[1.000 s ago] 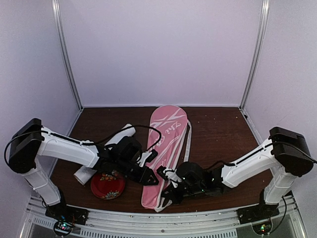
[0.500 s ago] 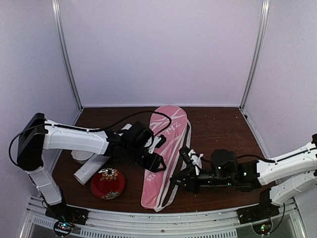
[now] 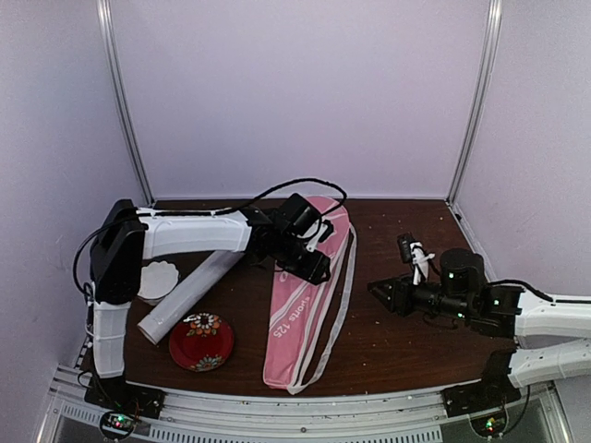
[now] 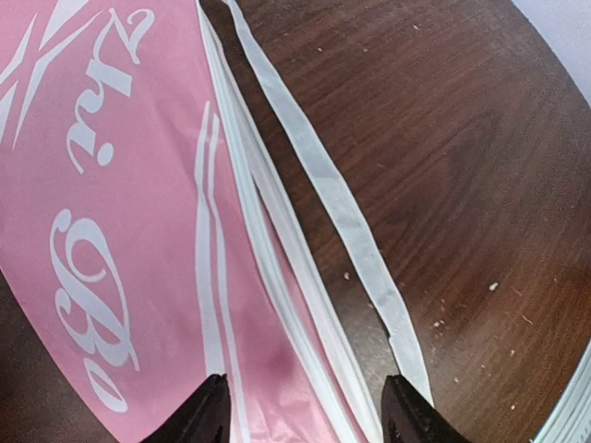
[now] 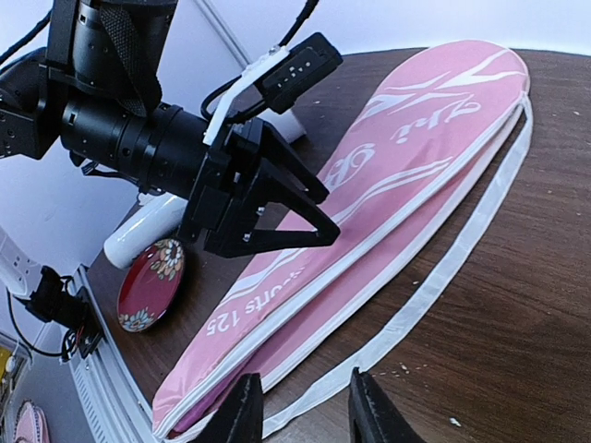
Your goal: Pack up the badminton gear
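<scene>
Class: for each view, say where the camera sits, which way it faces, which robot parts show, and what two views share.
Top external: above and behind the bases, facing down over the table; left gripper over the pink bag, right gripper beside it.
Left wrist: on the left arm, looking down at the bag and its strap; own fingertips show.
Right wrist: on the right arm, facing left across the bag; own fingertips and the left gripper show.
Shared: all show the bag.
</scene>
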